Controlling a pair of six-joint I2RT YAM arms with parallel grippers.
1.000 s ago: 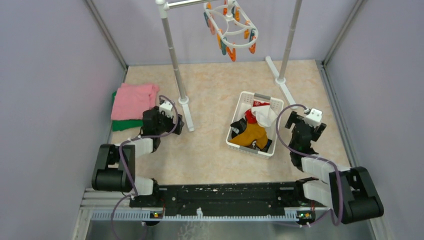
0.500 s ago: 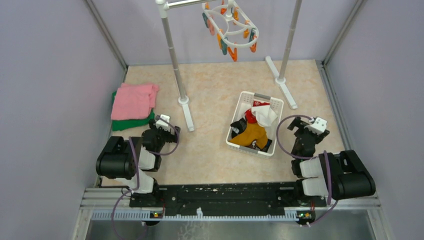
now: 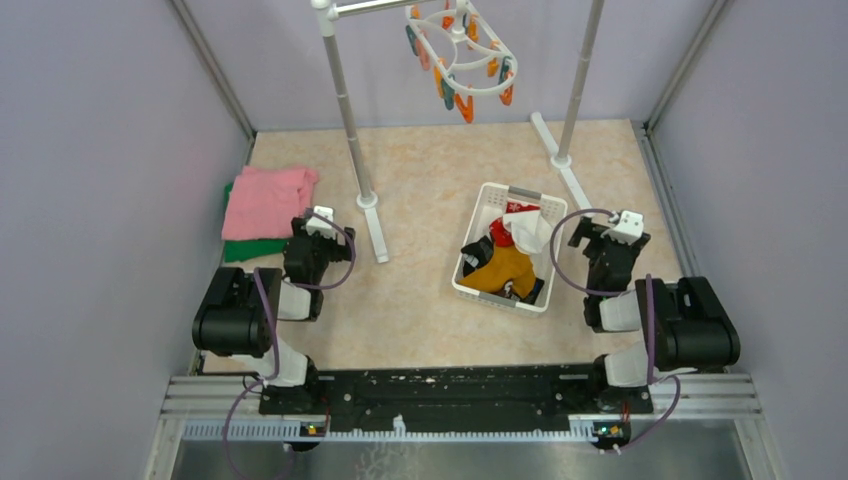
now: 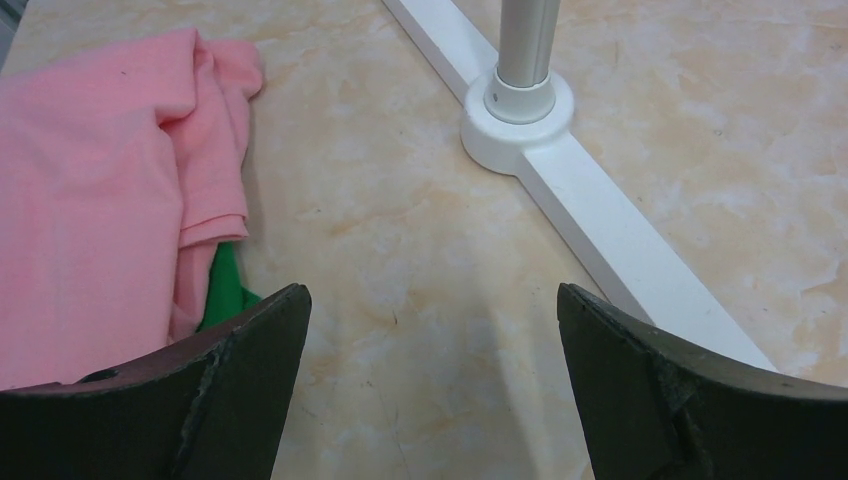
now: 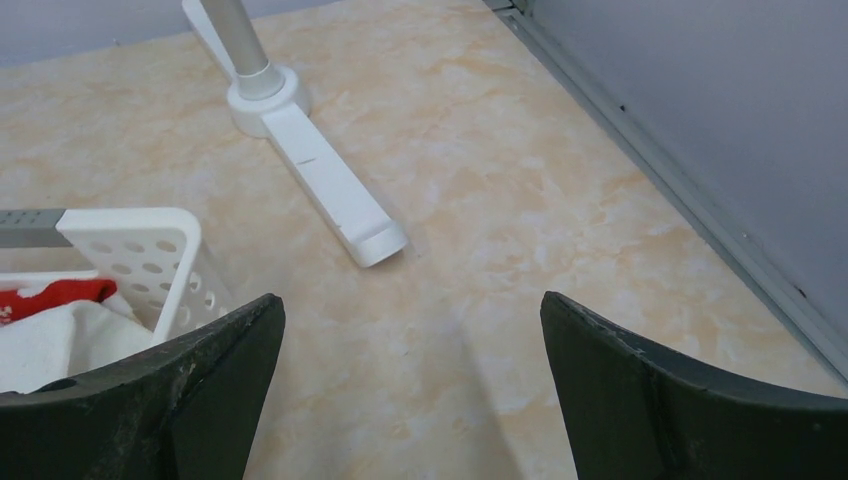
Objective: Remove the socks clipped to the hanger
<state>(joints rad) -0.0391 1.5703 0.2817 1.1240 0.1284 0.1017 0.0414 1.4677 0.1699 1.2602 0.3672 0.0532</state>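
Observation:
The white oval hanger (image 3: 462, 55) with orange and teal clips hangs from the rack's top bar at the back; no sock shows on it. The socks (image 3: 505, 258), black, mustard-yellow, white and red, lie piled in the white basket (image 3: 490, 200); a red and white bit shows in the right wrist view (image 5: 50, 325). My left gripper (image 3: 312, 237) is open and empty low over the floor near the rack's left foot (image 4: 520, 110). My right gripper (image 3: 608, 240) is open and empty, just right of the basket (image 5: 150, 250).
The grey-and-white pole rack stands on two feet, left (image 3: 372, 225) and right (image 3: 570, 180), the right foot also in the right wrist view (image 5: 330, 185). Folded pink cloth (image 3: 265, 200) over green cloth (image 3: 255, 250) lies at the left, also in the left wrist view (image 4: 90, 190). Purple walls enclose the floor.
Both arms have moved slightly forward from a second ago. In the last half second both grippers moved slightly forward. The hanger has swung slightly.

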